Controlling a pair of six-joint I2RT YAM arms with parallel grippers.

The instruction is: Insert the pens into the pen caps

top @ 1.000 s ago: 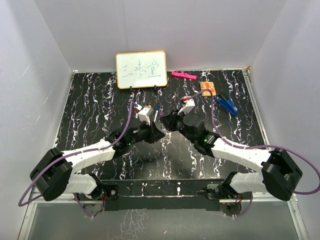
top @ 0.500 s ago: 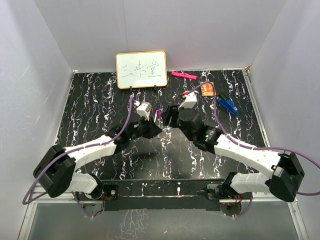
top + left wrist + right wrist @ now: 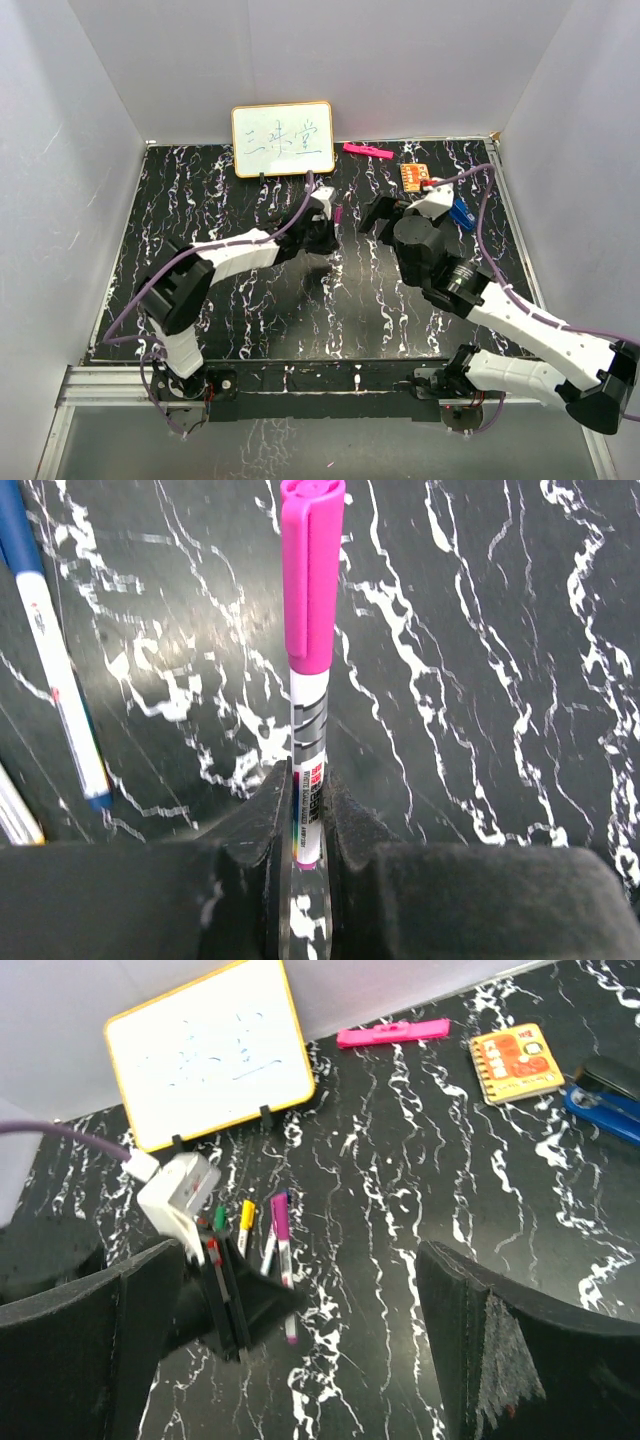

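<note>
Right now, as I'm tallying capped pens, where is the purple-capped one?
In the top view the purple-capped pen is clamped in the left end effector, mid-table, just in front of the whiteboard.

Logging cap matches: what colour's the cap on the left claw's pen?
Magenta cap on the pen; clearest in the left wrist view.

Whiteboard (image 3: 283, 139) stands at the back; pens (image 3: 245, 1218) lie before it, seemingly side by side.

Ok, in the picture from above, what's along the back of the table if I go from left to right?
First the whiteboard → pink marker → small orange notebook → blue clip-like thing.
</note>
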